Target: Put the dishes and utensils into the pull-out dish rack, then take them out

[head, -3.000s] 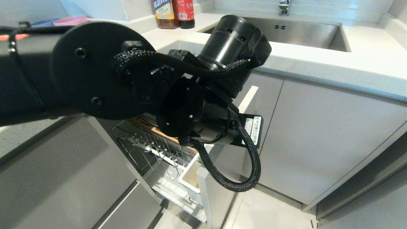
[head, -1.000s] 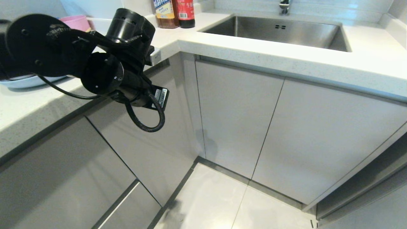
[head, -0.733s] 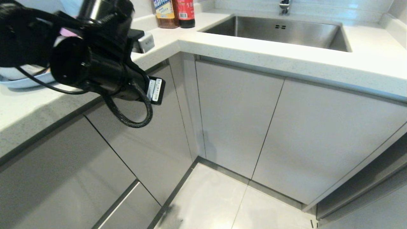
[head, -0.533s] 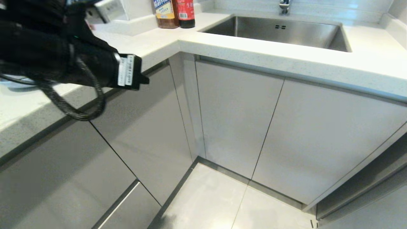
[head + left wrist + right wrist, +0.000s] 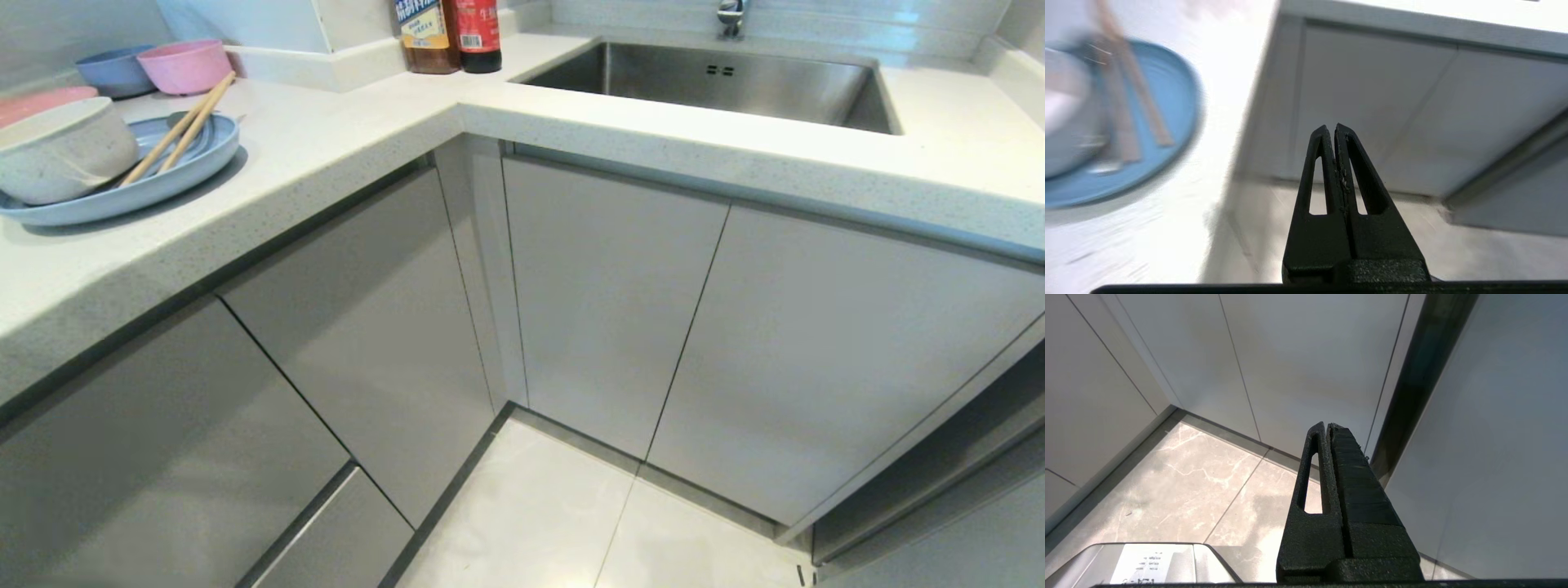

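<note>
The off-white bowl sits on the light-blue plate on the counter at far left. The wooden chopsticks lean across the plate, with a metal utensil partly showing beside them. The pull-out dish rack is hidden; only its narrow pale-grey front panel shows, flush with the cabinets at the corner. My left gripper is shut and empty, off the counter edge beside the plate and chopsticks. It is outside the head view. My right gripper is shut and empty, parked low over the floor.
A pink bowl, a blue bowl and a pink plate stand behind the dishes. Two bottles stand at the counter's back, beside the steel sink. Grey cabinet fronts meet the pale tiled floor.
Three seconds ago the rack stood pulled out; since one second ago its panel is shut. My left arm has swung up and left out of the head view, uncovering the dishes.
</note>
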